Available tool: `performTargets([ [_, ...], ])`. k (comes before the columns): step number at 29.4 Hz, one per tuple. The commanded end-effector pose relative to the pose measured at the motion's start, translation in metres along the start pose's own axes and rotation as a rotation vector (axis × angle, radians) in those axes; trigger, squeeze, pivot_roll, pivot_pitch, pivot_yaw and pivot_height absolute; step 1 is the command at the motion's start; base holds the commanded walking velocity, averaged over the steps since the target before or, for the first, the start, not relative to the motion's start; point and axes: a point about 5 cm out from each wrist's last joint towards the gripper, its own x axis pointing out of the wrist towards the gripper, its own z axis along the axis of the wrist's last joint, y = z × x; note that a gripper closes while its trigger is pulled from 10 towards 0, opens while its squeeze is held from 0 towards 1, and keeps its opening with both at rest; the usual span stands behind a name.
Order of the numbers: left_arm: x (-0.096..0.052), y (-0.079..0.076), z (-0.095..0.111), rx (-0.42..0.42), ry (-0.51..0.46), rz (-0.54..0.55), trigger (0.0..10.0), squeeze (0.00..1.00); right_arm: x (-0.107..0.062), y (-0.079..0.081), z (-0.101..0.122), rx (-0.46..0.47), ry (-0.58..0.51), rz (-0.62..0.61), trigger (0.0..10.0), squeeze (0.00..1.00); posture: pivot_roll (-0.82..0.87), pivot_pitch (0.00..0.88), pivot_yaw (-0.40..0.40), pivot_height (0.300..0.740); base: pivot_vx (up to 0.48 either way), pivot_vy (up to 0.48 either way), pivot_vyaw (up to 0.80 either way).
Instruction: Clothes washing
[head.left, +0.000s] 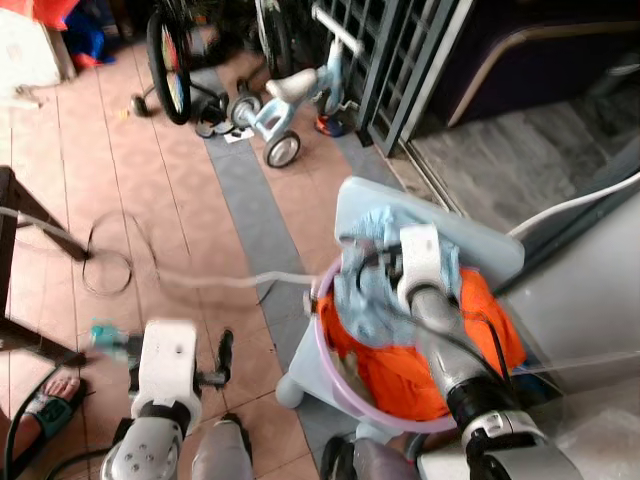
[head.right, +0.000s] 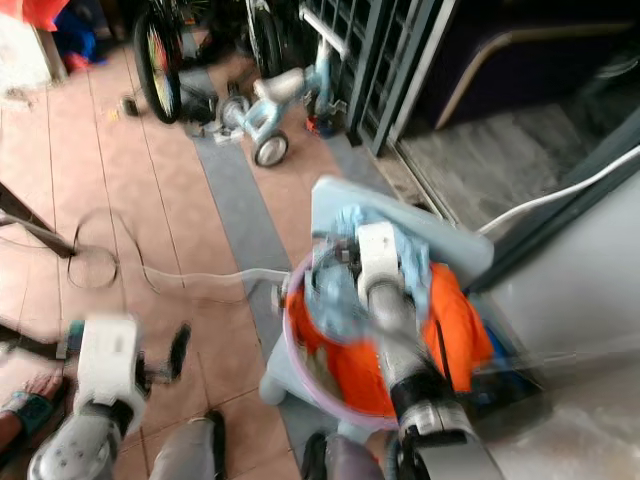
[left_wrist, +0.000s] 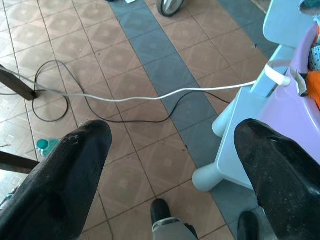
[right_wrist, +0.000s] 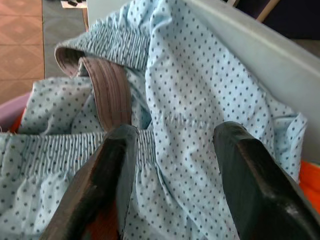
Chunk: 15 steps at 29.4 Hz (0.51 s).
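Note:
A purple basin (head.left: 330, 372) sits on a light blue plastic chair (head.left: 480, 245). It holds an orange cloth (head.left: 400, 372) with a light blue dotted garment (head.left: 370, 295) on top. My right gripper (right_wrist: 175, 134) is down on the dotted garment (right_wrist: 200, 100), open, one finger on each side of a fold. The brown waistband (right_wrist: 111, 97) lies just beyond the fingers. My left gripper (left_wrist: 172, 135) hangs open and empty over the tiled floor, left of the chair.
A white hose (head.left: 230, 280) and a black cable (head.left: 105, 262) cross the floor. A child's tricycle (head.left: 275, 105) and a bicycle wheel (head.left: 168, 50) stand at the back by a metal gate (head.left: 400, 60). A person's sandalled foot (head.left: 45, 400) and a dark table leg (head.left: 20, 230) are at the left.

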Motion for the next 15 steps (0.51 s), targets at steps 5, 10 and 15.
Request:
performTargets([
  [5,-0.015,-0.012,0.004,-0.041,0.015,-0.012,10.0,0.0,-0.007,-0.004,-0.004,-0.044,0.0,-0.003,10.0,0.0,0.07,0.409,-0.152,0.74,0.0,0.0,0.0],
  [10,-0.025,-0.02,0.004,-0.078,0.036,-0.006,10.0,0.0,0.003,0.005,0.003,-0.074,0.012,0.077,10.0,0.0,0.06,0.452,-0.188,0.74,0.0,0.0,0.0],
  [15,-0.028,-0.022,0.002,-0.1,0.056,0.003,10.0,0.0,0.013,0.026,0.01,-0.085,0.034,0.17,10.0,0.0,0.07,0.476,-0.204,0.74,0.0,0.0,0.0],
])
